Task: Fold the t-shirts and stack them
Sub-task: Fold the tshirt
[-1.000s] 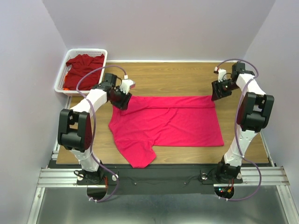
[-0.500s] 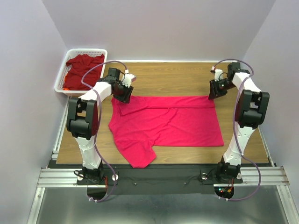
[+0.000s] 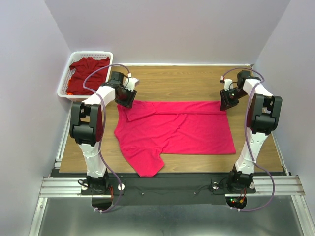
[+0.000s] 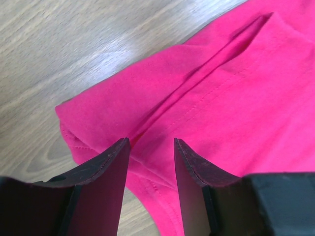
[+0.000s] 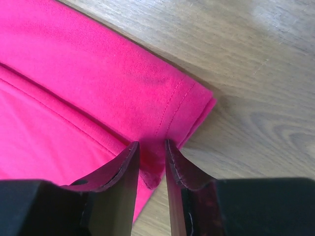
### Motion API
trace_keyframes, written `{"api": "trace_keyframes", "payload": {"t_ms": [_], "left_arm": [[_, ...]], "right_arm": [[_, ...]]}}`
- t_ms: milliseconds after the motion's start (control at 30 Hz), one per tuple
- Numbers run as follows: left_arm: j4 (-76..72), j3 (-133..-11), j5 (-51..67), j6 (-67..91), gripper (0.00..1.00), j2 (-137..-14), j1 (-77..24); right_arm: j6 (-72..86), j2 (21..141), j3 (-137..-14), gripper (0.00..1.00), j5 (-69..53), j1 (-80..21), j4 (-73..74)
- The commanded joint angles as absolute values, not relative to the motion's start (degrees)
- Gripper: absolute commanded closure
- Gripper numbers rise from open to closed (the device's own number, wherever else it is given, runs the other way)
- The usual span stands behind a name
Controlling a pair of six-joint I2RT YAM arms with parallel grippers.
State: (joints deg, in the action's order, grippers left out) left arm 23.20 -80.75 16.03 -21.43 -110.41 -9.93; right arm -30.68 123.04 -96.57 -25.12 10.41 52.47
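A bright pinkish-red t-shirt [image 3: 177,130] lies spread on the wooden table, its far edge folded over and one sleeve reaching toward the near edge. My left gripper [image 3: 126,98] is at its far left corner, open, with its jaws either side of the stitched fold [image 4: 197,105]. My right gripper [image 3: 226,102] is at the far right corner. Its jaws stand narrow around the hemmed corner [image 5: 182,105], with a small gap left. A darker maroon t-shirt [image 3: 87,69] lies crumpled in the basket.
The white mesh basket [image 3: 66,81] stands at the far left, off the table's corner. Bare wood [image 3: 182,81] lies behind the shirt, and narrow strips lie beside it. Purple walls close in on three sides.
The left gripper has shifted slightly toward the far side and the right one slightly toward the near side at the shirt's far corners. The right jaws have narrowed around the hem corner. The left jaws have barely changed.
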Motion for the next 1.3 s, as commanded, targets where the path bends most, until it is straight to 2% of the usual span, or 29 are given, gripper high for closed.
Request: {"api": "trace_keyframes", "payload": {"t_ms": [0,367,433,467,533,700,833,1033,1267], "left_arm": [[23.47,-82.44,15.21,-22.59,0.48,-110.39,-9.41],[23.64,-81.48,15.47,-22.94,0.61,-111.00,-9.40],[23.29,-81.30,14.60,-22.85,0.60,-111.01,-9.40],[22.86,-81.04,14.15,-22.85,0.53,-110.92,-9.32],[22.41,-80.95,13.98,-22.76,0.49,-110.66,-9.14],[22.24,-81.04,13.36,-23.47,0.49,-110.65,-8.88],[22.67,-80.60,13.71,-23.82,0.53,-111.09,-8.61],[23.47,-79.72,15.73,-24.26,0.68,-110.04,-8.53],[24.52,-79.37,19.16,-24.87,1.00,-106.00,-8.53]], "right_arm": [[-32.08,121.56,-96.06,0.67,-24.26,10.28,52.91],[-29.88,119.27,-98.61,0.66,-29.71,10.28,54.05],[-29.53,119.09,-99.14,0.65,-30.14,10.28,54.58],[-29.44,118.92,-99.40,0.65,-30.32,10.28,54.67],[-29.27,118.83,-99.58,0.65,-30.41,10.28,54.93],[-29.18,118.48,-99.32,0.65,-30.41,10.28,55.37],[-29.62,118.65,-98.97,0.65,-30.15,10.28,55.46],[-29.79,118.92,-98.70,0.65,-29.53,10.28,55.37],[-29.27,118.92,-99.67,0.65,-29.53,10.28,55.46]]}}
